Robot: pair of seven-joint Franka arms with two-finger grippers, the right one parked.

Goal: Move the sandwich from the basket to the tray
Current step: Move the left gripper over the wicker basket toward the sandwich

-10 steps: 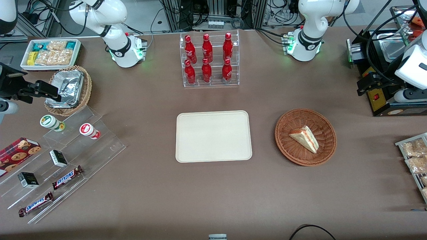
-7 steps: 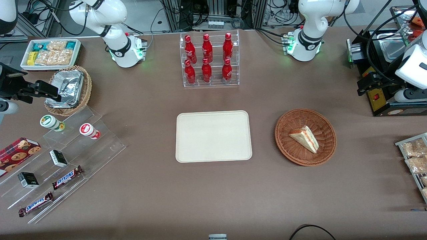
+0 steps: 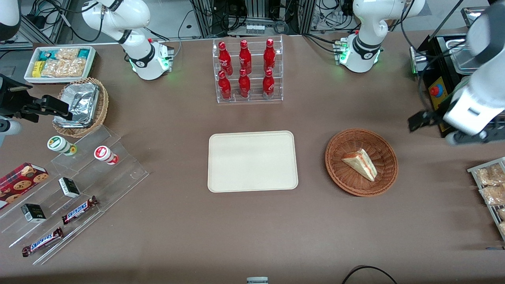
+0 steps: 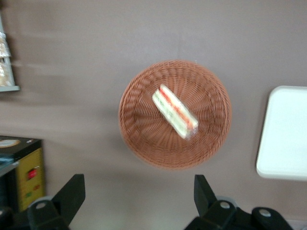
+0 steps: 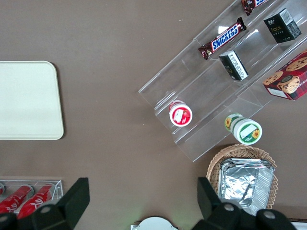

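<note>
One sandwich [image 4: 174, 111] lies in the basket [image 4: 139, 139] below and ahead of the spread-fingered, empty end effector [image 4: 136, 201], its long axis diagonal to the finger line.

Red bottles [image 3: 246, 71], snack bars [image 3: 79, 209]

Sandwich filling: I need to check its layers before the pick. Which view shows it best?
The left wrist view: the sandwich lies large in the basket, orange-red cut edge visible. The front view shows it smaller. The right wrist view misses it.
</note>
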